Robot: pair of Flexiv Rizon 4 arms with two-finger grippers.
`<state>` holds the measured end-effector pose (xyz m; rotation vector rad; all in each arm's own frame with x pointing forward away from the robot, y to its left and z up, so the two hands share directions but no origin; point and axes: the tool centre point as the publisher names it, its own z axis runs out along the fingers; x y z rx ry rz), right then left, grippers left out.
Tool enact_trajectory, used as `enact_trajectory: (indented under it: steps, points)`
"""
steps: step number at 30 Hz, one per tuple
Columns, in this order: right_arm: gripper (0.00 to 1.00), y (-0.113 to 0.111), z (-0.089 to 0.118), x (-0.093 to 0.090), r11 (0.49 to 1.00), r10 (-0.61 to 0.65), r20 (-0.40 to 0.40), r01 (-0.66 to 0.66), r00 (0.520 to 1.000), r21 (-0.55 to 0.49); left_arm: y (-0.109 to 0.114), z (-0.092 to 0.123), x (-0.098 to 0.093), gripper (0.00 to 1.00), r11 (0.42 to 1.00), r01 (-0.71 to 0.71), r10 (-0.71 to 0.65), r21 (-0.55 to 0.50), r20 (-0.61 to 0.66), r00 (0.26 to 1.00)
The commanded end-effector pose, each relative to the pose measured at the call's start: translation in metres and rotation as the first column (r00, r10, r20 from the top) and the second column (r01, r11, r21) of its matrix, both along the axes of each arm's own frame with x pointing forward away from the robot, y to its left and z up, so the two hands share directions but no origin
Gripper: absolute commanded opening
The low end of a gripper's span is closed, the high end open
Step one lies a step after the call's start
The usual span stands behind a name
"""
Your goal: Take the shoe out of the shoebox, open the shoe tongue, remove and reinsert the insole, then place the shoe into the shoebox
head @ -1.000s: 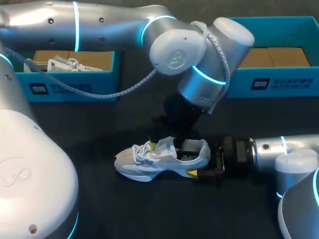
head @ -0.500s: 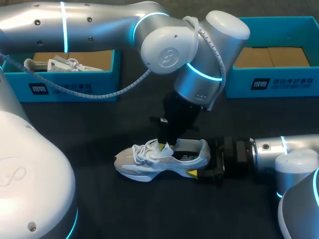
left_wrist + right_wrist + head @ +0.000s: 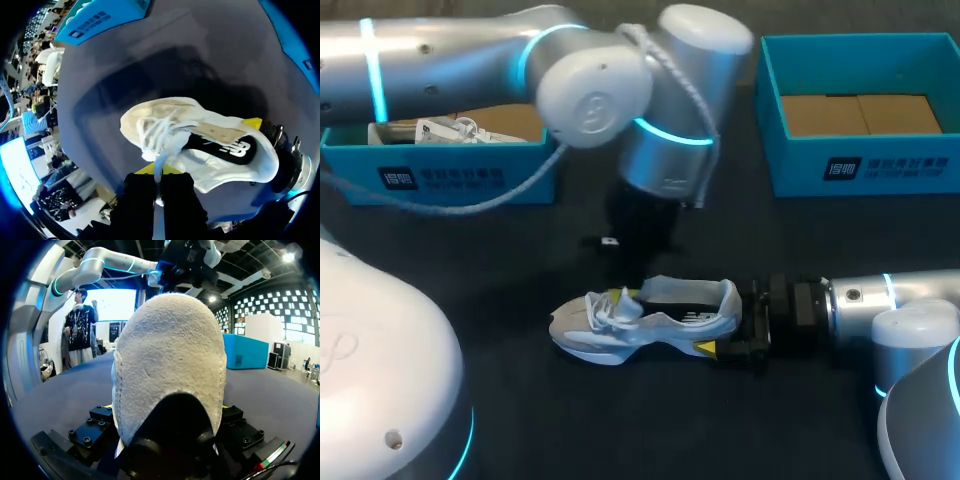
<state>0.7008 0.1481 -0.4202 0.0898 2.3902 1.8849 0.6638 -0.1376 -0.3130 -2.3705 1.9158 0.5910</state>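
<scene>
A white sneaker (image 3: 650, 322) stands upright on the dark table, toe to the left. My right gripper (image 3: 722, 326) is shut on its heel (image 3: 170, 355), one finger on each side, the near yellow tip showing beside the sole. From above, my left gripper (image 3: 625, 294) comes down onto the laces and is shut on the pale tongue (image 3: 159, 165), which runs up between its black fingers (image 3: 139, 192). In the left wrist view the shoe's mouth gapes, showing the black insole (image 3: 227, 148).
At the back left stands a blue shoebox (image 3: 460, 172) holding another white shoe (image 3: 445, 128). A second blue shoebox (image 3: 860, 165) at the back right shows only its brown cardboard floor. My left arm's big elbow (image 3: 620, 95) hangs over the table's middle.
My left gripper has shut on the tongue, and the left arm has swung to the left, drawing the tongue toward the toe. The right gripper and the shoe have stayed in place.
</scene>
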Motion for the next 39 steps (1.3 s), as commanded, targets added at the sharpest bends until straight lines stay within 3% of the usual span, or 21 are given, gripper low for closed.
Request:
enact_trajectory:
  steps: [1, 15, 23, 25, 27, 28, 29, 39]
  points:
    - [0.0, 0.001, 0.0, -0.001, 1.0, -0.003, 0.0, 0.003, 1.0, -0.003, 0.039, 0.0, -0.009, 0.0, 0.822, -0.554, 0.568, -0.131, 0.143, 0.81]
    - [0.0, 0.001, 0.0, -0.001, 1.0, -0.003, 0.0, 0.003, 1.0, -0.003, 0.08, -0.031, -0.01, 0.0, 0.798, -0.565, 0.581, -0.207, 0.018, 0.814]
    - [0.0, 0.001, 0.0, -0.001, 1.0, -0.003, 0.0, 0.003, 1.0, -0.003, 0.082, -0.042, -0.008, 0.02, 0.808, -0.564, 0.574, -0.172, 0.011, 0.819]
    - [0.0, 0.001, 0.0, -0.001, 1.0, -0.003, 0.0, 0.003, 1.0, -0.003, 0.082, -0.04, -0.009, 0.39, 0.81, -0.561, 0.571, -0.17, 0.012, 0.821]
    - [0.0, 0.001, 0.0, -0.001, 1.0, -0.003, 0.0, 0.003, 1.0, -0.003, 0.081, -0.036, -0.011, 0.57, 0.818, -0.547, 0.559, -0.179, 0.023, 0.829]
    - [0.0, 0.001, 0.0, -0.001, 1.0, -0.003, 0.0, 0.003, 1.0, -0.003, 0.081, -0.031, -0.013, 0.92, 0.826, -0.533, 0.548, -0.185, 0.036, 0.836]
    - [0.0, 0.001, 0.0, -0.001, 1.0, -0.003, 0.0, 0.003, 1.0, -0.003, 0.08, -0.027, -0.015, 1.0, 0.83, -0.524, 0.542, -0.192, 0.05, 0.839]
    - [0.0, 0.001, 0.0, -0.001, 1.0, -0.003, 0.0, 0.003, 1.0, -0.003, 0.074, 0.022, -0.031, 1.0, 0.877, -0.403, 0.453, -0.262, 0.168, 0.875]
